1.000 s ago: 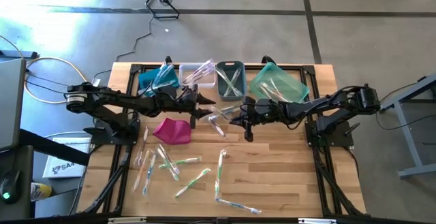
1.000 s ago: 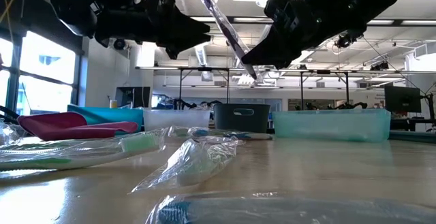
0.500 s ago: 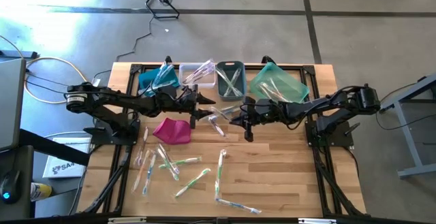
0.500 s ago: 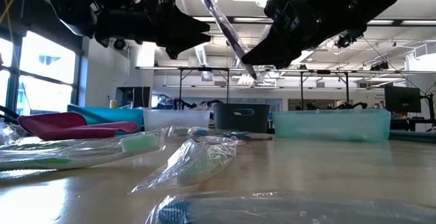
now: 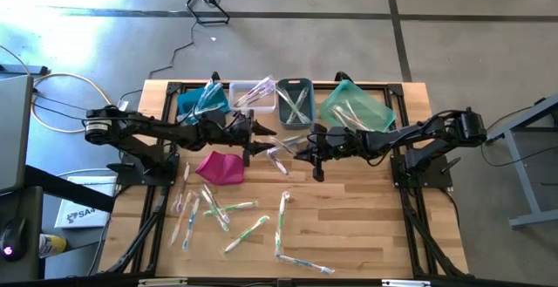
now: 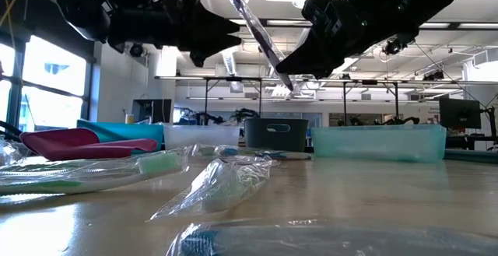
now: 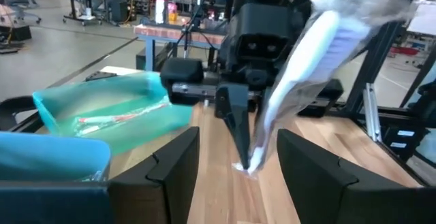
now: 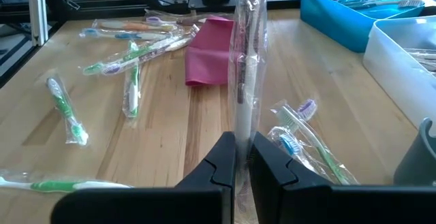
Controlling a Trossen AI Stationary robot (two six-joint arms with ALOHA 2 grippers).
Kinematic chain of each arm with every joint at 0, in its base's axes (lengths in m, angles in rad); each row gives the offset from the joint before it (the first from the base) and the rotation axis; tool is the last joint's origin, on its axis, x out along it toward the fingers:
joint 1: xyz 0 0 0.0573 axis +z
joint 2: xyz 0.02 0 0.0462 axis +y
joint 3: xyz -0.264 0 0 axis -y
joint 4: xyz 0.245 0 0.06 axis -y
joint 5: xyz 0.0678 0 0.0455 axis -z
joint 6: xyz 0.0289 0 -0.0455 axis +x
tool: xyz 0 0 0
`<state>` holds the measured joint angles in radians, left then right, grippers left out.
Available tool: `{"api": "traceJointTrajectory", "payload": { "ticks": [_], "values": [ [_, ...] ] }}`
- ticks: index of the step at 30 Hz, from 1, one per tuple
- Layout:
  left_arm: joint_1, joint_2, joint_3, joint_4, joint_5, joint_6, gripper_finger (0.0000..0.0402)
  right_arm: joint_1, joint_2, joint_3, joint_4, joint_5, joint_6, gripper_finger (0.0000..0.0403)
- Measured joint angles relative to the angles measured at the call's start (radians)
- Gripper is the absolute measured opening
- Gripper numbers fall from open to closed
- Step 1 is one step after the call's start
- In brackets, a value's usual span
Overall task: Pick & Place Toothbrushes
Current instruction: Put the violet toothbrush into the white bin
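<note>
A toothbrush (image 6: 261, 42) in a clear wrapper stands slanted in the air above the table's middle, with my right gripper (image 8: 242, 142) shut on its lower end. My left gripper (image 7: 238, 134) is level and open. Its fingers stand on either side of the brush's upper part (image 7: 306, 67) without touching it. In the high view the two grippers face each other, left (image 5: 268, 140) and right (image 5: 303, 150). Several more wrapped toothbrushes (image 5: 231, 208) lie flat on the near half of the table. Some lie below the grippers (image 8: 300, 132). My right gripper pinches the wrapped toothbrush near its lower, handle end (image 8: 243, 125) between its two fingers. The fingers come from the table's right, slanting a little downward, and lie across the brush. The brush is lifted clear and rises tilted above the fingers, bristle end (image 7: 340, 37) up.
Along the far edge stand a blue bin (image 5: 202, 102), a clear bin (image 5: 253, 95), a grey bin (image 5: 295, 102) and a teal bin (image 5: 356, 105), each holding toothbrushes. A magenta pouch (image 5: 220, 167) lies left of centre. The near right of the table is bare wood.
My left gripper's fingers have opened a little wider around the brush's upper part, as the low view shows. The toothbrush has stayed where it was.
</note>
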<state>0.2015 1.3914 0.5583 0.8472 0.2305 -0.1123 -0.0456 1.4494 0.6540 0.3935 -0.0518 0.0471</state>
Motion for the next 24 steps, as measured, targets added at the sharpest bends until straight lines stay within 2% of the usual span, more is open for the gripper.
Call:
{"api": "traceJointTrajectory", "payload": {
  "ticks": [10,15,19,24],
  "values": [
    [-0.021,0.003,0.0,0.065,-0.011,0.002,0.0193,0.0,0.0,0.0,0.0,0.0,0.0,0.0013],
    [-0.021,0.065,0.047,0.074,-0.009,0.0,0.0193,0.0,0.0,0.0,0.0,0.0,0.0,0.0013],
    [-0.027,0.131,0.111,0.061,0.047,0.011,0.0193,0.0,-0.001,0.0,-0.006,-0.001,0.0,0.0013],
    [-0.027,0.151,0.143,0.067,0.133,0.01,0.0193,0.0,-0.002,0.001,-0.007,0.001,-0.001,0.0013]
  ]
}}
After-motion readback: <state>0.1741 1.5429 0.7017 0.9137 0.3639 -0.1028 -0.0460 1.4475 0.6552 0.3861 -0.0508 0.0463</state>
